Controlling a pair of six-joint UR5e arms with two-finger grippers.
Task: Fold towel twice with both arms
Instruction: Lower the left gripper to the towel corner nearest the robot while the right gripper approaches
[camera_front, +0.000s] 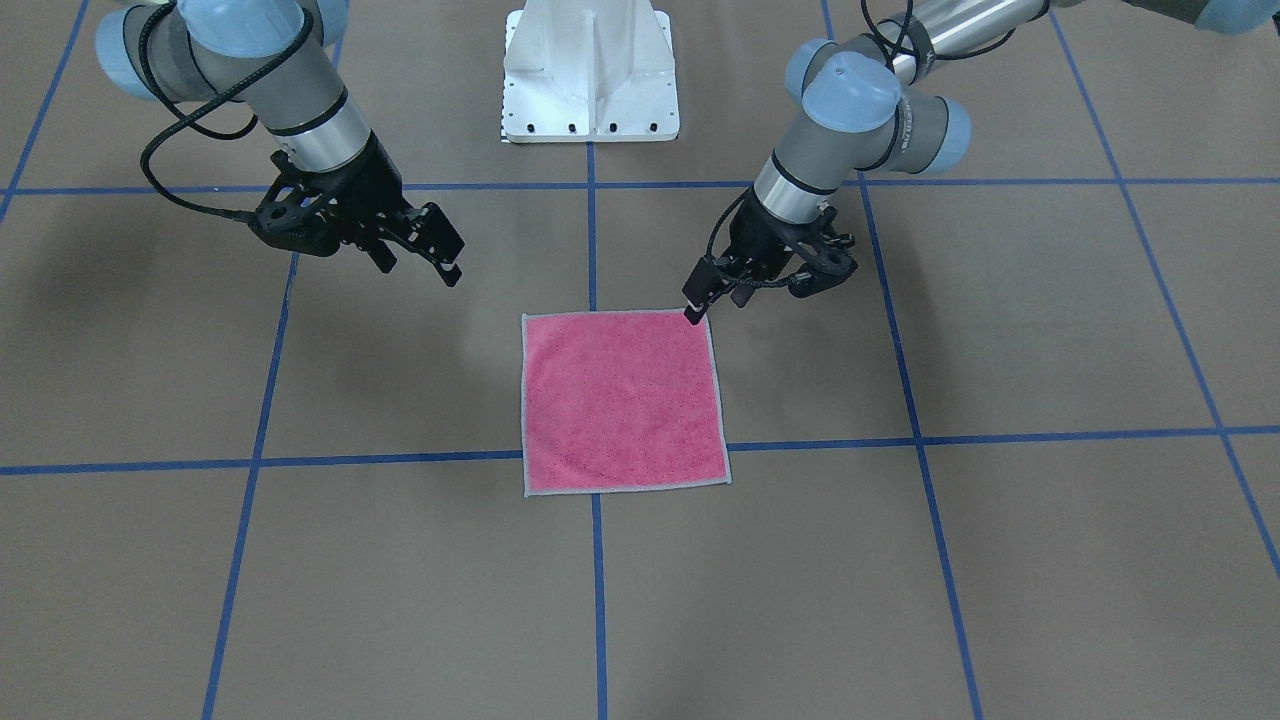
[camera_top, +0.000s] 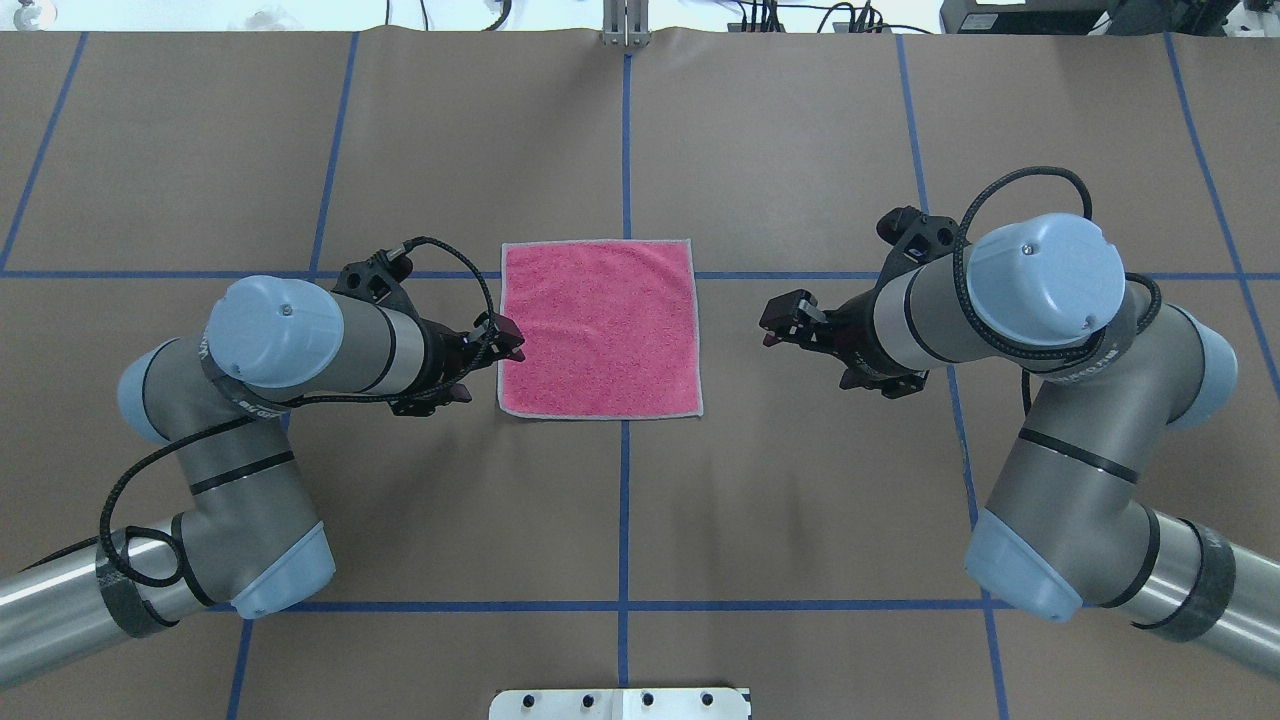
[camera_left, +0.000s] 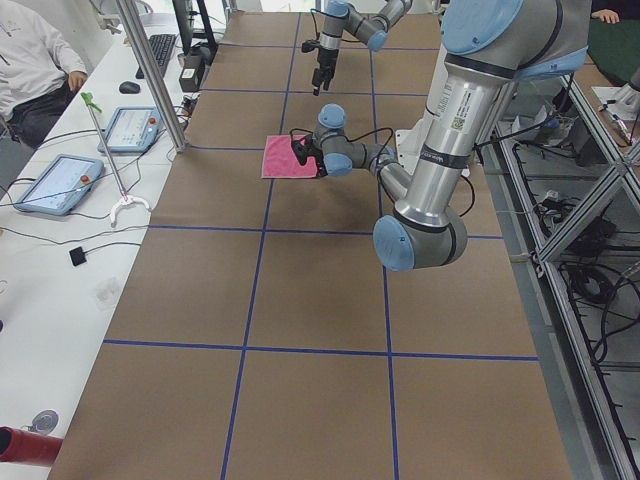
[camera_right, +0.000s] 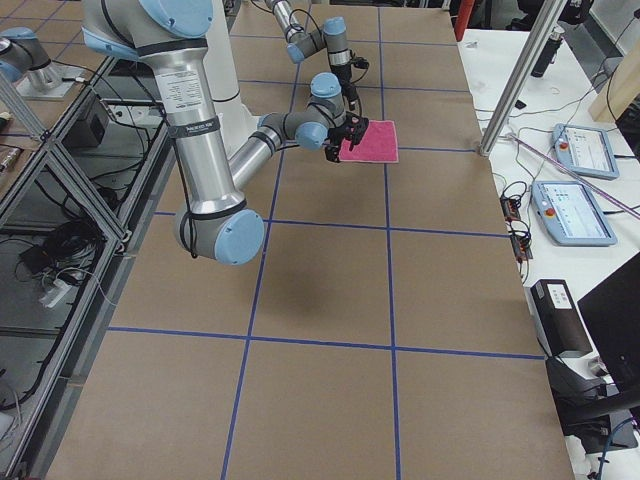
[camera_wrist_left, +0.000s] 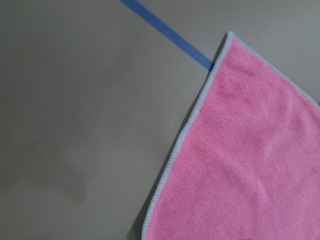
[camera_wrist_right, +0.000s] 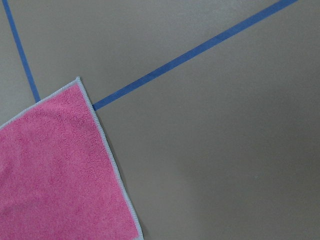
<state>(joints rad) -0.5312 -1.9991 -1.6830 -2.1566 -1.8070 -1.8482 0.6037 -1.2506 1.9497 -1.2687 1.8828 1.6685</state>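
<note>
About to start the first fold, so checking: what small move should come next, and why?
Probably lower the left gripper to the towel's near corner and close it. The towel lies flat, pink face up; the left gripper is at its edge, the right one hangs clear of the cloth.

Towel (camera_wrist_left: 250, 160), left wrist view: cut off at right and bottom edges.
Towel, right wrist view: cut off at left and bottom.
Towel underside: hidden.

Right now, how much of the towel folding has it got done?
Nothing folded yet: the towel lies flat, pink side up. In hand: the left tool is at its edge; the right tool hangs apart. Both folds remain.
</note>
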